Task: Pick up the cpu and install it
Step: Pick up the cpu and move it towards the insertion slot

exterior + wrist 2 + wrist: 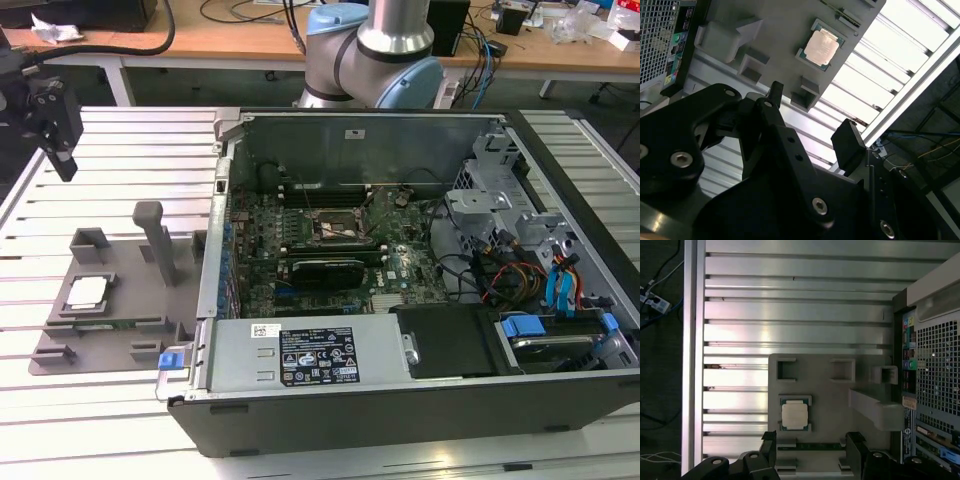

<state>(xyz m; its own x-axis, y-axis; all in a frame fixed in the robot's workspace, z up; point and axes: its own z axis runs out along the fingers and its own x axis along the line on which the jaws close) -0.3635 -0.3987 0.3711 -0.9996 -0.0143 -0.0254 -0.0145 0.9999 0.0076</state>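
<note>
**Gripper open and empty, cpu in its tray**

The gripper (60,150) hangs over the slatted metal table (110,150) at the far exterior-view left, up and away from the open computer case (400,300). It carries nothing. In the first wrist view its two black fingers (770,447) stand well apart, with nothing but the tray's surface and a green memory stick in its holders showing in the gap between them: spread wide, gripping nothing.

And the cpu (88,292)? It lies flat in a shallow square seat on the grey tray (130,300), silvery top facing up. The tray lies on the table just beside the case, on the exterior view's left of it. The gripper is apart from the chip, with no contact at all. The first wrist view looks down on the chip, pale and square in its seat, and the second wrist view catches it too, beyond the dark bulk of the gripper's body.

A tall grey post (152,240) rises from the tray between the chip and the case wall, and a few box-shaped slots stand around the tray's edges.

Inside the case, the motherboard lies exposed, and the black socket frame (335,228) with its metal rim sits near the board's middle, well apart from the chip. Whether anything lies in it I cannot tell. The arm's (395,30) silver and blue joint stands behind the case.
</note>
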